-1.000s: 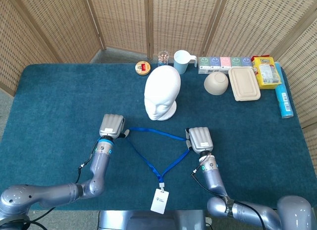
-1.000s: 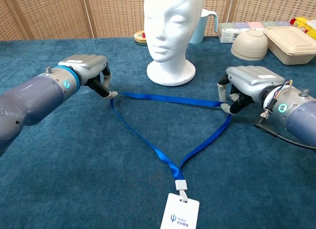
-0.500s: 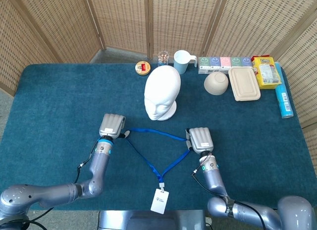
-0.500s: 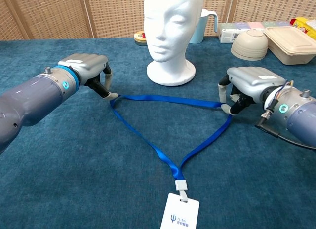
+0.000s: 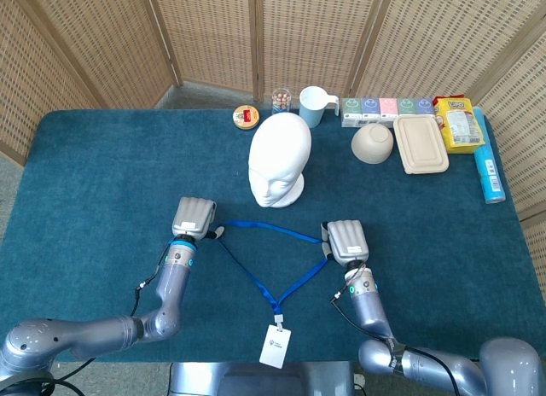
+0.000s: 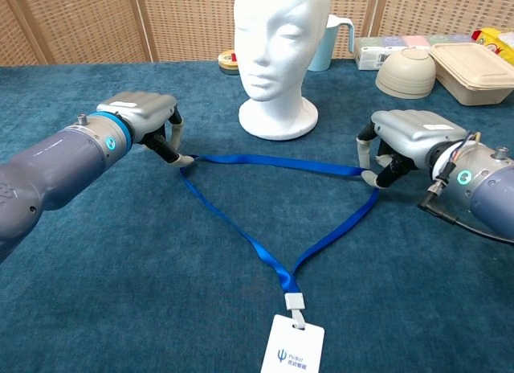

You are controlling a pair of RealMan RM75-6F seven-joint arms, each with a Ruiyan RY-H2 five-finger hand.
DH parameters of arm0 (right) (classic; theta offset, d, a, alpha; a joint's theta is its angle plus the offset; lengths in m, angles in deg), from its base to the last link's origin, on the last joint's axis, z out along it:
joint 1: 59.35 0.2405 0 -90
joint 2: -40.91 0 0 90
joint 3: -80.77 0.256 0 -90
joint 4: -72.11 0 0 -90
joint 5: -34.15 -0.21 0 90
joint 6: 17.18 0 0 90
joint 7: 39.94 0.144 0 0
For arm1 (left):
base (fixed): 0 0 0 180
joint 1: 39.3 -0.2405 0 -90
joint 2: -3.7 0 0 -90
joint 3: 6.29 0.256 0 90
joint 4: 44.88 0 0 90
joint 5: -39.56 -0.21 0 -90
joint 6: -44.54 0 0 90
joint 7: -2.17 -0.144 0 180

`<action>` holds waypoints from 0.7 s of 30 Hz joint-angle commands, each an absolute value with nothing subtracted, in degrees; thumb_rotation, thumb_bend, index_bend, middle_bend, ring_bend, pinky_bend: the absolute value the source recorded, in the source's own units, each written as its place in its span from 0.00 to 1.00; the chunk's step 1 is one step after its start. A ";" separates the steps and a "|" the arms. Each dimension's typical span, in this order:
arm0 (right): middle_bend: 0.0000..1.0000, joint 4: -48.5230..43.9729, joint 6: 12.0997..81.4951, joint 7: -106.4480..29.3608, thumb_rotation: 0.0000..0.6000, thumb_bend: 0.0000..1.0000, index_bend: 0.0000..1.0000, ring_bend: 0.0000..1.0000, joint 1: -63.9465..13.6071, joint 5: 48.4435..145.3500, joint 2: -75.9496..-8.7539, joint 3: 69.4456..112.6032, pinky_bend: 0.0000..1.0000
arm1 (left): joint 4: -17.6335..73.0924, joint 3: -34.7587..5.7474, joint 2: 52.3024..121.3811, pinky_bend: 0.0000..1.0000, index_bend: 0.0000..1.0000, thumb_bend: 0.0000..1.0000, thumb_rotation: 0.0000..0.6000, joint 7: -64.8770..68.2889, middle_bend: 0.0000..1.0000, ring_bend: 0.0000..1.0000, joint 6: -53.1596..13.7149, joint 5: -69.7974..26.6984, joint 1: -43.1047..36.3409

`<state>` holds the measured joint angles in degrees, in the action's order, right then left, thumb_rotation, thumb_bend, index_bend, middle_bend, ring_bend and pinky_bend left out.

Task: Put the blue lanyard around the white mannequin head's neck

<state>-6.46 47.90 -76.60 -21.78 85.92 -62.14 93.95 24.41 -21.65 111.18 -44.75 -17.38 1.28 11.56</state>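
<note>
The blue lanyard point(image 5: 256, 281) lies on the teal table as a taut triangle, its white badge point(image 5: 275, 346) near the front edge. The white mannequin head point(image 5: 279, 157) stands upright just behind the strap's far side, facing me. My left hand point(image 5: 194, 217) is palm down at the loop's left corner, with its fingertips point(image 6: 181, 157) pinching the strap point(image 6: 241, 228). My right hand point(image 5: 347, 241) does the same at the right corner, fingertips point(image 6: 369, 177) closed on the strap. In the chest view the head point(image 6: 279, 43) rises between the left hand point(image 6: 140, 114) and the right hand point(image 6: 409, 132).
Along the back edge stand a round tin point(image 5: 246, 117), a small jar point(image 5: 281, 99), a pale blue cup point(image 5: 314, 105), a row of small boxes point(image 5: 388, 108), a beige bowl point(image 5: 373, 142), a lidded lunch box point(image 5: 421, 143), a yellow packet point(image 5: 456, 123) and a blue tube point(image 5: 487, 165).
The left hand has shifted very slightly, a little inward and lower. The strap stays stretched between them and the head has not moved.
</note>
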 commanded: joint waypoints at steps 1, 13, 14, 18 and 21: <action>0.94 -6.39 47.88 -76.52 0.97 0.49 0.61 1.00 -21.77 85.90 -62.17 93.97 1.00 | 24.00 -21.78 111.43 1.00 0.58 0.25 0.72 -44.80 0.91 1.00 -17.22 1.39 11.65; 0.94 -6.28 47.71 -76.06 0.98 0.49 0.61 1.00 -21.92 85.58 -61.95 94.06 1.00 | 22.70 -21.95 112.41 1.00 0.58 0.31 0.73 -45.29 0.91 1.00 -16.51 1.76 11.93; 0.94 -6.25 47.77 -76.03 0.97 0.49 0.61 1.00 -21.93 85.62 -61.94 94.06 1.00 | 22.63 -21.98 112.50 1.00 0.58 0.31 0.73 -45.36 0.91 1.00 -16.48 1.81 11.97; 0.95 -6.15 47.73 -75.95 0.97 0.49 0.61 1.00 -21.97 85.52 -61.85 94.09 1.00 | 22.48 -22.24 112.64 1.00 0.58 0.33 0.72 -45.44 0.91 1.00 -16.47 1.90 12.08; 0.95 -6.11 47.63 -75.75 0.97 0.49 0.61 1.00 -21.98 85.43 -61.83 94.17 1.00 | 22.46 -22.37 112.64 1.00 0.58 0.34 0.73 -45.71 0.91 1.00 -16.34 2.20 12.14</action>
